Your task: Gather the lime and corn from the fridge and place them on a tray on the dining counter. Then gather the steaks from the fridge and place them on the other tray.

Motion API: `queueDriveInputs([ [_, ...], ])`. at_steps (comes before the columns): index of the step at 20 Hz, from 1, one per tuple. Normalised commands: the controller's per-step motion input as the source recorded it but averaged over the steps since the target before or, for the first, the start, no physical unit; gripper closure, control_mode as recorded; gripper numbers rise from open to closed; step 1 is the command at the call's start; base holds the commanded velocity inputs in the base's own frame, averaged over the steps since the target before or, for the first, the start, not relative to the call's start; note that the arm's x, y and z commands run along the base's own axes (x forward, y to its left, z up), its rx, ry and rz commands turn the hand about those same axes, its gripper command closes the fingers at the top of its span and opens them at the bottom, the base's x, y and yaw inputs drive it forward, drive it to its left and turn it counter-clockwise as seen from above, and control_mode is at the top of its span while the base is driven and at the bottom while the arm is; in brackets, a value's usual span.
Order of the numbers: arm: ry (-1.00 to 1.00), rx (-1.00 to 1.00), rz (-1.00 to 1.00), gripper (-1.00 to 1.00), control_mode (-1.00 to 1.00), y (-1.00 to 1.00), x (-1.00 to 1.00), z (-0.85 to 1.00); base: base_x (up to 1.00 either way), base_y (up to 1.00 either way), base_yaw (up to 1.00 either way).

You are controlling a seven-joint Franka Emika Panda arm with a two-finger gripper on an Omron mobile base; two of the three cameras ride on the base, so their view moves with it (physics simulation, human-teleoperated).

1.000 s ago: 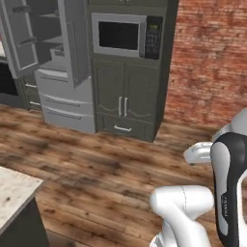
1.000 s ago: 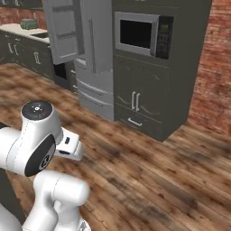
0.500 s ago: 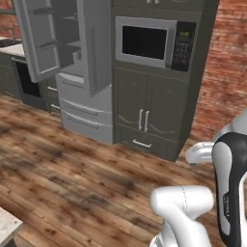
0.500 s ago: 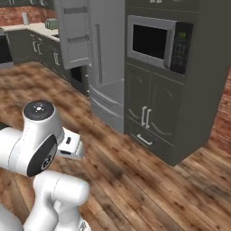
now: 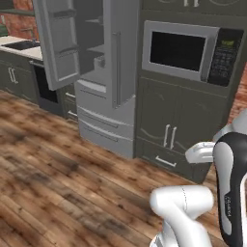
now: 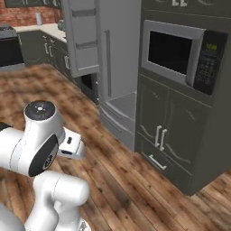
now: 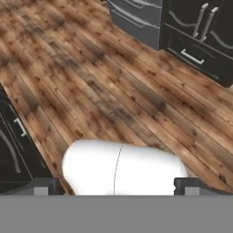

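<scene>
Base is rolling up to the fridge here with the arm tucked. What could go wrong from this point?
The fridge has its left door swung wide into the approach path, so the base or arm could clip it when closing in. The cabinet under the microwave stands right beside the fridge, leaving little room to swing on that side. The gripper points at the wooden floor, so it must reorient before any reach inside.

Evenly lit and moderately bright throughout, flat rendered light with no clear source. Soft, faint shading inside the open fridge [image 5: 99, 72] and under the cabinets [image 6: 176, 135]; hardly any cast shadows on the wooden floor [image 7: 100, 77]. No glare. Slightly soft and pixelated everywhere, with no edge distortion.
</scene>
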Motion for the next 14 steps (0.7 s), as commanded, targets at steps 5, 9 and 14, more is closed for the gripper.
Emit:
queueDriveInputs([
  [5, 0.00, 0.00, 0.00, -1.00, 1.00, 0.00, 0.00, 0.00, 0.87, 0.37, 0.26],
  [9, 0.00, 0.00, 0.00, -1.00, 1.00, 0.00, 0.00, 0.00, 0.87, 0.30, 0.29],
  [14, 0.00, 0.00, 0.00, -1.00, 1.00, 0.00, 0.00, 0.00, 0.82, 0.00, 0.38],
])
